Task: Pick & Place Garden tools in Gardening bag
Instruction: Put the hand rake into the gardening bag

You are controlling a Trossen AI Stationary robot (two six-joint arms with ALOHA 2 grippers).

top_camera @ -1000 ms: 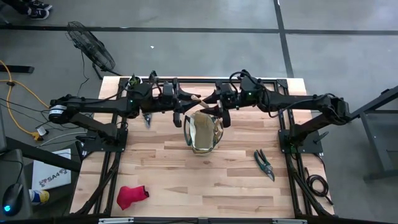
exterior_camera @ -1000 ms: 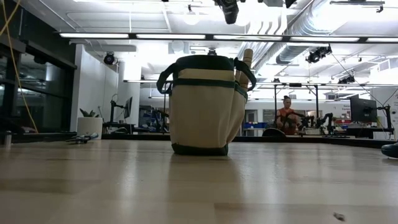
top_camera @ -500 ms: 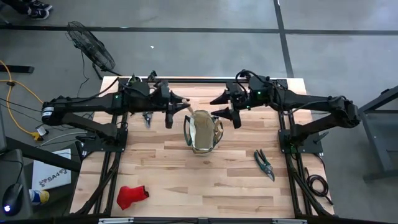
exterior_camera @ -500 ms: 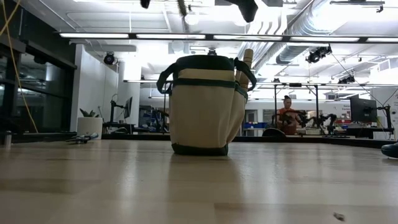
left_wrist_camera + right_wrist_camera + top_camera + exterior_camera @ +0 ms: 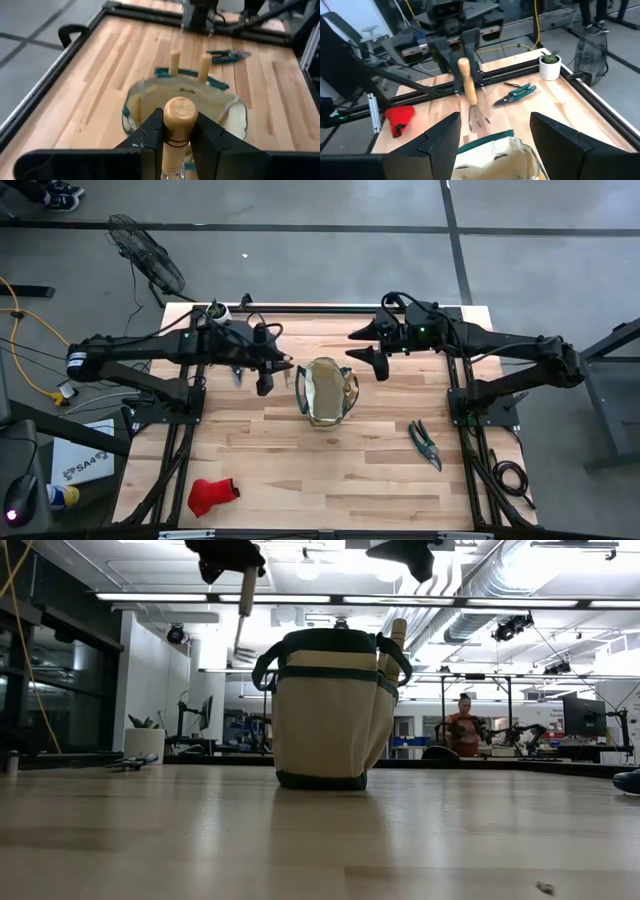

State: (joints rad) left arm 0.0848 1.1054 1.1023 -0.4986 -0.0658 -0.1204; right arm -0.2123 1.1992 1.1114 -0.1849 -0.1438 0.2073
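The tan gardening bag point(image 5: 325, 390) with green trim stands upright mid-table, two wooden tool handles point(image 5: 174, 62) sticking up out of its right side. My left gripper point(image 5: 270, 370) hangs just left of the bag and above it, shut on a wood-handled fork point(image 5: 467, 90). My right gripper point(image 5: 366, 348) hovers open to the right of the bag, above its rim, holding nothing. One pair of pruning shears point(image 5: 425, 442) lies flat near the right edge, another pair point(image 5: 517, 93) lies at the far left, and a red glove point(image 5: 212, 495) lies at the near left. My left gripper pinches the fork's wooden handle point(image 5: 175, 135) between its two fingers, a little below the rounded free end point(image 5: 179, 111). The fingers come from the table's left, slanting down, and lie across the handle. The fork hangs nearly upright, tines point(image 5: 476, 119) down, clear of table and bag.
A small white pot with a plant point(image 5: 550, 67) stands at the far left corner. Black frame rails point(image 5: 75, 55) run along the table's edges. Bare wood lies in front of the bag point(image 5: 330, 470). A person point(image 5: 462, 720) sits in the room beyond.
My left gripper has gone toward the table's left edge, off the bag's rim, sinking a good way and tipping down from pointing nearly level; the fork has come with it and now hangs in the low view. My right gripper has drawn back toward the right edge.
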